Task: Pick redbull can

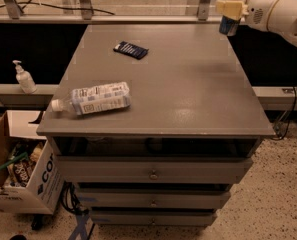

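Note:
The redbull can (230, 25), slim with a blue and silver body, hangs in the air above the far right corner of the grey table (188, 94). My gripper (232, 8) is shut on it, its cream fingers (227, 7) clamped across the can's middle. The white arm (280, 13) reaches in from the right edge of the view. The can's top shows above the fingers.
A clear plastic bottle with a white label (95, 99) lies on its side at the table's front left. A dark blue flat packet (131, 49) lies at the back centre. A hand-soap dispenser (24, 77) and a cardboard box (18, 176) stand left of the table.

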